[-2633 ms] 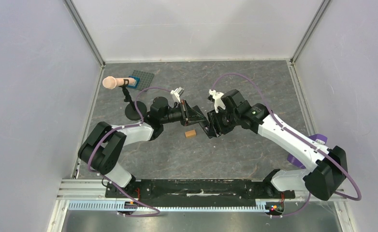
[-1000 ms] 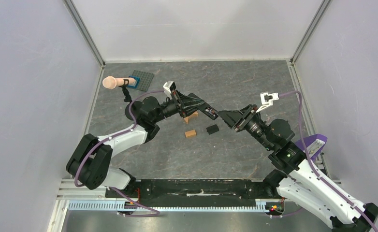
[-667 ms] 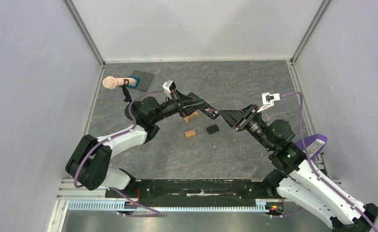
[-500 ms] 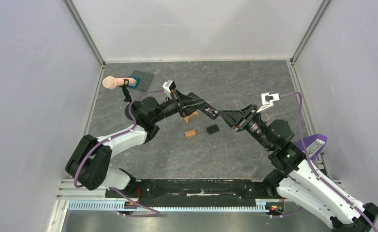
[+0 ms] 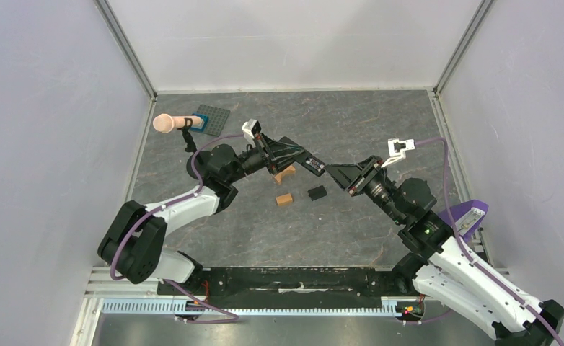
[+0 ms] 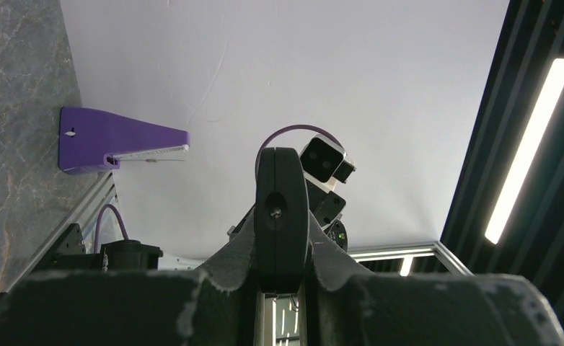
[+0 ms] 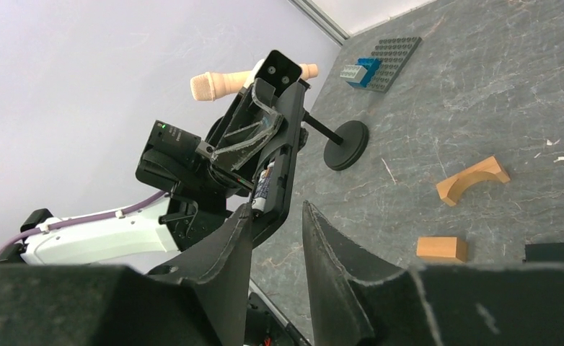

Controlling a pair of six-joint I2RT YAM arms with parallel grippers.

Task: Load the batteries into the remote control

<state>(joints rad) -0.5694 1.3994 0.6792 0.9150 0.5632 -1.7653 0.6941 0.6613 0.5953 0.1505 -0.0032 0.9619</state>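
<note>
My left gripper (image 5: pixel 293 154) is shut on the remote control (image 5: pixel 314 165), a slim black bar held above the table and pointing right. The left wrist view shows the remote end-on (image 6: pixel 279 209), pinched between the fingers. In the right wrist view its battery bay faces the camera, and one white-and-blue battery (image 7: pixel 263 189) lies inside it. My right gripper (image 5: pixel 337 173) sits just off the remote's free end. Its jaws stand a little apart in the right wrist view (image 7: pixel 275 216), with floor showing through the gap and the remote's tip behind the left finger (image 7: pixel 239 234).
On the table below lie an orange block (image 5: pixel 285 200), an orange arch block (image 5: pixel 286 174) and a short black piece (image 5: pixel 316 192). A microphone (image 5: pixel 165 123) on a black stand and a grey baseplate (image 5: pixel 213 114) with a blue brick stand at the back left. A purple holder (image 5: pixel 468 214) sits at the right.
The right arm swung out to the right and turned back toward the remote, which the left gripper lifted and pointed right. Over the last second the right jaws narrowed slightly.
</note>
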